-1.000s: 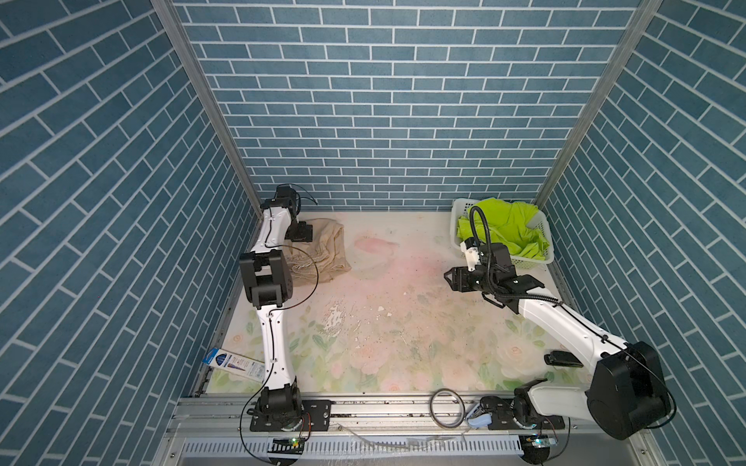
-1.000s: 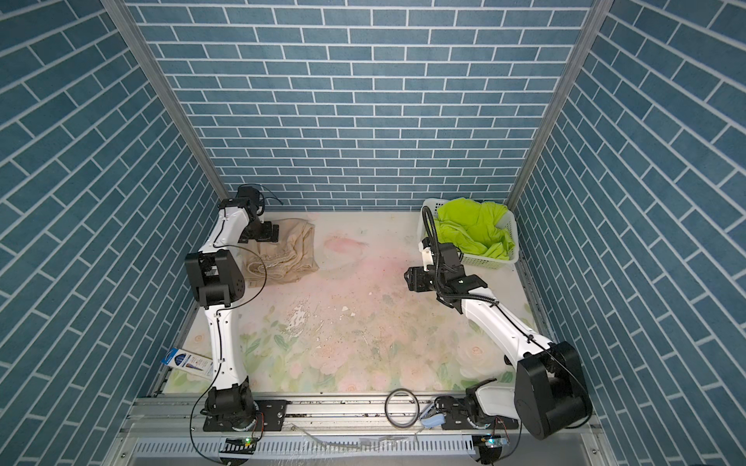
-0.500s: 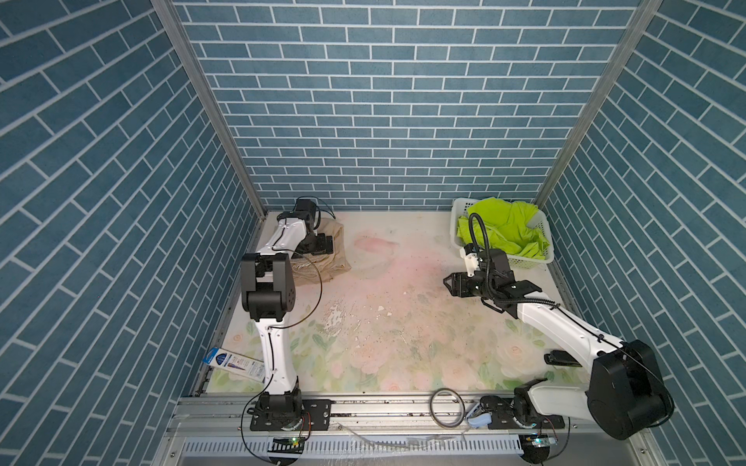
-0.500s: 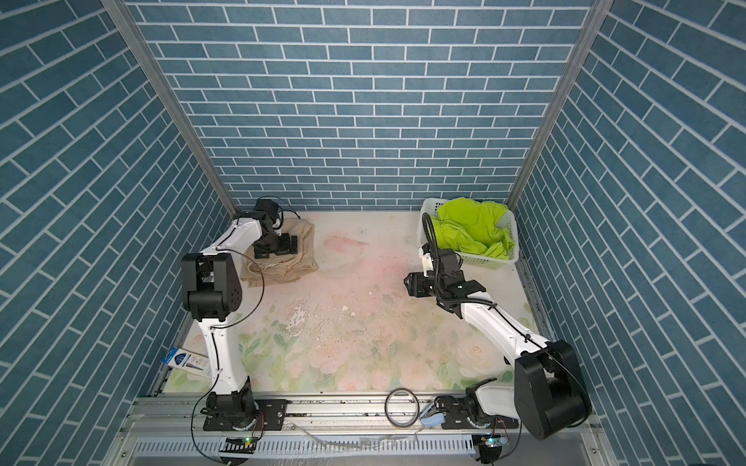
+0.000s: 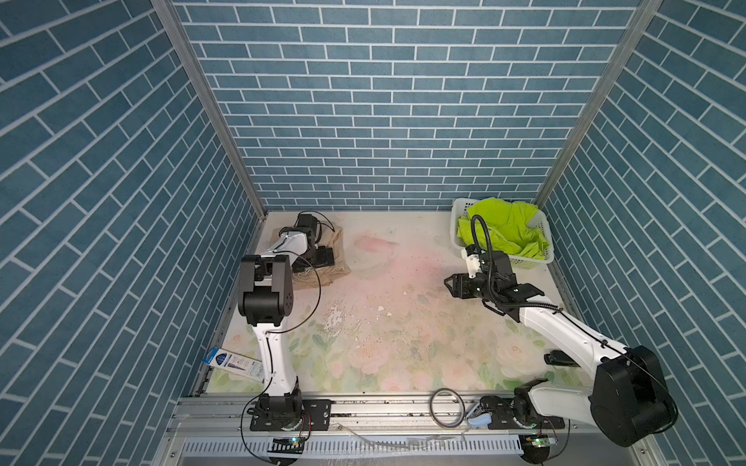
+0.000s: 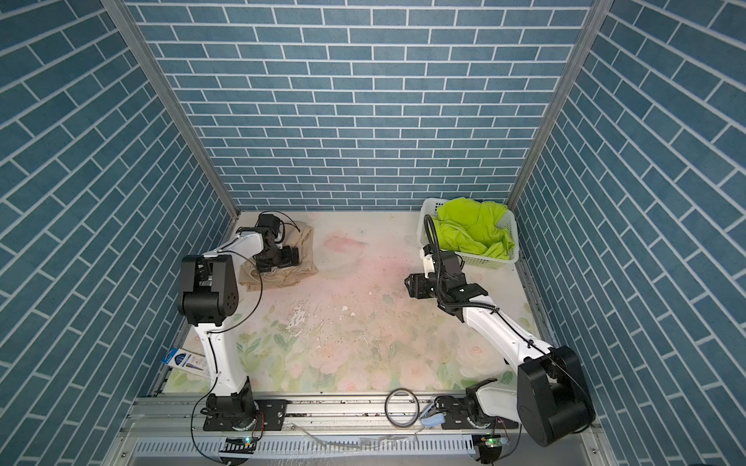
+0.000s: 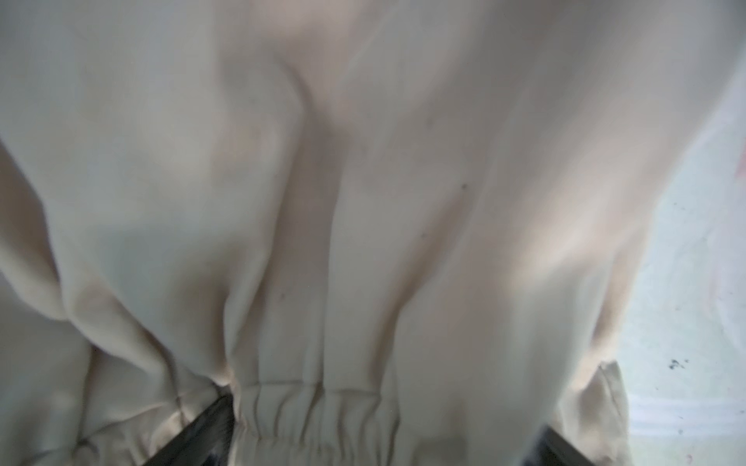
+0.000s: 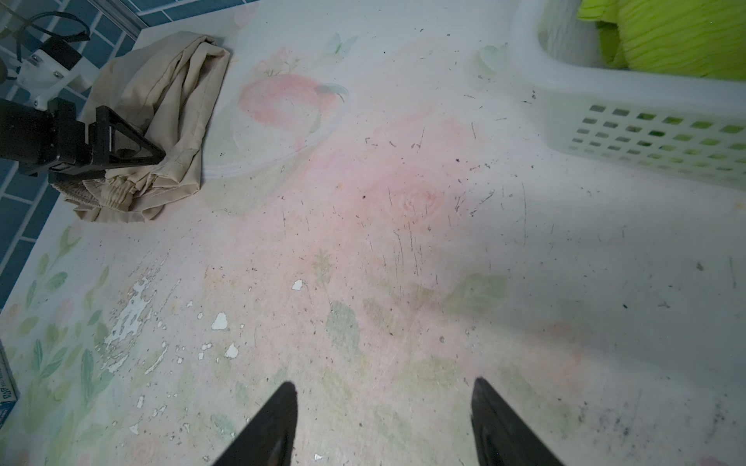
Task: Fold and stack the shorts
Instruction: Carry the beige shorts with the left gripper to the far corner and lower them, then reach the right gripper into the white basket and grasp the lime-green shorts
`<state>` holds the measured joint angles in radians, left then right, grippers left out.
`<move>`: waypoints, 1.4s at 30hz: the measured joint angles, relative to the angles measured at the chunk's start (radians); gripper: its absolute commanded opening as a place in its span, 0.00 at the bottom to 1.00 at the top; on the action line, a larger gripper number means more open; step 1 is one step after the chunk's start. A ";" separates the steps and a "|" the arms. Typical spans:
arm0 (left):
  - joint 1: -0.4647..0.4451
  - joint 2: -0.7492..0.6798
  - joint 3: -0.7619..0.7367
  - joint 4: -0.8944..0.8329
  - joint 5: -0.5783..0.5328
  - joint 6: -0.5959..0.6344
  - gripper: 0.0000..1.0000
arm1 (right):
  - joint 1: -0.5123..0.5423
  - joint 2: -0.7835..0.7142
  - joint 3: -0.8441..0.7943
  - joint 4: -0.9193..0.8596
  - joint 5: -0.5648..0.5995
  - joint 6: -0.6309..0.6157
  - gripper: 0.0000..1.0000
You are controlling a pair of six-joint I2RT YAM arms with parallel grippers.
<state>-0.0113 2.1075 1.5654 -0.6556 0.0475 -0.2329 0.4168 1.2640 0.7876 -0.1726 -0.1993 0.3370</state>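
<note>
left gripper point(image 5: 321, 257): jaws were spread wide with nothing clamped. It sat low on the beige shorts at the upper left of the counter in both top views. The left wrist view showed a dark finger point(image 7: 202, 427) on either side of the gathered waistband point(image 7: 315, 411), and fabric filled nearly the whole frame.
right gripper point(image 5: 453, 284): partly open and empty. It hung over bare counter right of centre, jaws pointing toward frame left, just below and left of the basket in both top views.
beige shorts point(image 5: 337, 271): a loosely bunched heap on the counter near the upper-left corner, partly under the left gripper. Creased, not a flat fold.
green shorts point(image 5: 504, 232): bunched inside the basket at the upper right of the counter, heaped above the rim. Neither gripper touched them.
basket point(image 5: 529, 263): white with perforated walls, tucked into the upper-right corner.
counter point(image 5: 403, 331): floral print, chipped and scuffed around the middle. A blue-and-white box point(image 5: 232, 363) lay at its lower-left edge.
pairs: well apart on opposite sides of the counter, not yet stacked.
</note>
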 measured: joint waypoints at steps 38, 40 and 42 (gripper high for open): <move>0.084 -0.185 0.139 -0.135 -0.219 0.250 1.00 | -0.104 0.124 0.469 -0.222 0.150 -0.129 0.69; 0.080 -0.313 0.090 -0.110 -0.191 0.221 1.00 | -0.137 0.161 0.547 -0.259 0.152 -0.149 0.69; 0.069 -0.468 0.005 -0.066 -0.163 0.189 1.00 | -0.175 0.204 0.622 -0.295 0.156 -0.169 0.69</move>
<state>0.0578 1.6394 1.5703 -0.7219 -0.1150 -0.0437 0.2420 1.4685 1.4097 -0.4679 -0.0433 0.1680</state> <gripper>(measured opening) 0.996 0.690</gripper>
